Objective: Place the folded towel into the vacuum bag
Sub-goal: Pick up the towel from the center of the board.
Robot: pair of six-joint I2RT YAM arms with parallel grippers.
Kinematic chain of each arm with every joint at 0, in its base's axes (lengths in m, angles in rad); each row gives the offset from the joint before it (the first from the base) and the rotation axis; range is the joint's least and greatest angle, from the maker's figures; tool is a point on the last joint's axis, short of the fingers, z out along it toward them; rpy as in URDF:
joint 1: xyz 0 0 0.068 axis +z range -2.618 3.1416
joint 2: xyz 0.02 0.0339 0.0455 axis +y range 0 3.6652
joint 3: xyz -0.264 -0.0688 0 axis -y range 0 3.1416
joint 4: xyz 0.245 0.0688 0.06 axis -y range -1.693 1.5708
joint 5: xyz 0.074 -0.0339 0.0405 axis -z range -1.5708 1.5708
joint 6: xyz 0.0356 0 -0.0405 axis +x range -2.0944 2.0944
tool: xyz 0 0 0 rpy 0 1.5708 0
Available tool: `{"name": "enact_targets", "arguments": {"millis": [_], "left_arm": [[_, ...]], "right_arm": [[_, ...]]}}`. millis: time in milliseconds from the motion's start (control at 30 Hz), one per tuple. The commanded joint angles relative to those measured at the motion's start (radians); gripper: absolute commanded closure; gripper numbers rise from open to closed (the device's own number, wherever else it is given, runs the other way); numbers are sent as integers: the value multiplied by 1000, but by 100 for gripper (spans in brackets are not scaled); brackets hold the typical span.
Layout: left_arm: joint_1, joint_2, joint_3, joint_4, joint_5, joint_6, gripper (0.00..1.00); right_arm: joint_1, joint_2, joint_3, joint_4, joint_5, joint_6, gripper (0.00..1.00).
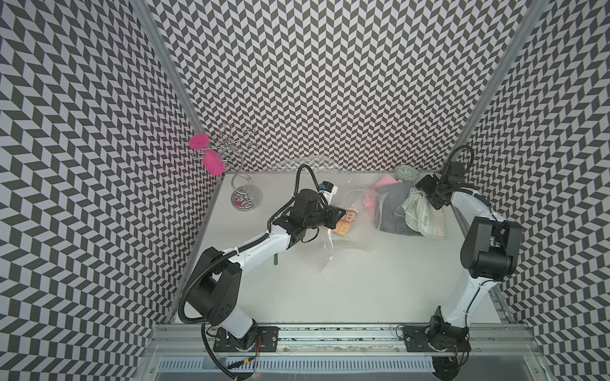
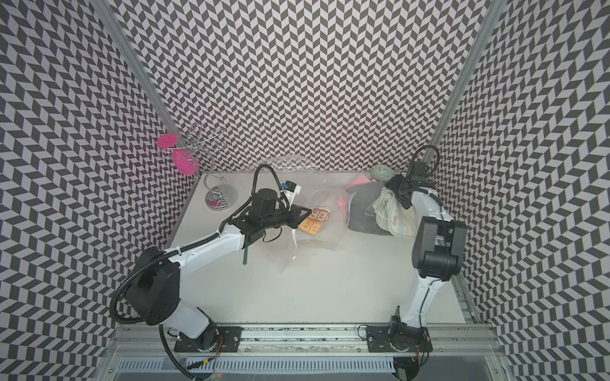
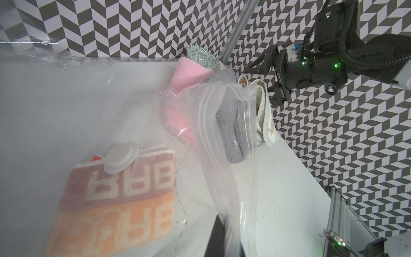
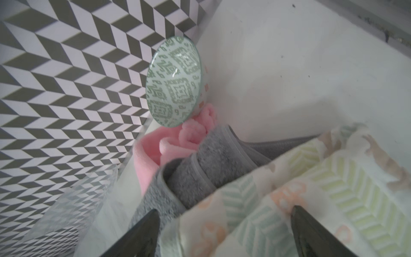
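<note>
step: fetching next towel, i'd say | left gripper [image 1: 337, 216] jaws clamped on vacuum bag [image 1: 358, 231], table 12 o'clock | right gripper [image 4: 224, 210] jaws apart astride cream towel [image 1: 425, 221], 2 o'clock | next: probably close, lift, carry toward 9 o'clock into bag

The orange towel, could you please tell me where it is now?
In both top views the orange towel lies mid-table inside the vacuum bag, just ahead of the left gripper, with the grey towel to its right.

A lab test cell: chevron-patterned walls [image 1: 330, 82], aluminium rail [image 1: 336, 333], white table [image 1: 363, 283].
</note>
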Motion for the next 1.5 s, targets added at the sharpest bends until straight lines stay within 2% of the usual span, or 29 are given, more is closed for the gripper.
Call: {"name": "enact_targets", "arguments": {"millis": [0, 200, 333, 600, 667, 767, 800, 833, 867, 1167, 1333, 1467], "left_arm": [[6, -28, 26, -15, -16, 16, 100], [11, -26, 33, -23, -24, 24, 100], [14, -22, 32, -25, -22, 25, 100], [14, -4, 41, -31, -10, 25, 100], [15, 5, 45, -33, -8, 20, 100], [16, 13, 52, -38, -5, 20, 100], [15, 17, 55, -38, -6, 19, 100], [16, 23, 58, -40, -5, 17, 100], [15, 25, 62, -43, -4, 16, 100], [15, 44, 68, -57, -5, 3, 100], [17, 51, 70, -65, -11, 13, 100], [17, 67, 75, -72, -7, 12, 100]], "right_arm": [[27, 66, 89, -60, 42, -19, 10], [79, 118, 96, -111, 69, -85, 10], [105, 43, -46, -66, 116, -91, 12], [108, -118, -290, 41, 173, -70, 25], [109, -155, -324, 68, 178, -82, 35], [108, -183, -352, 90, 158, -98, 70], [107, -190, -361, 97, 139, -105, 85], [108, -199, -369, 100, 135, -104, 96], [106, -211, -381, 111, 123, -101, 100], [108, -389, -421, 90, 67, -136, 100], [127, -530, -500, 209, -177, -185, 100], [191, -622, -540, 269, -280, -226, 100]]}}
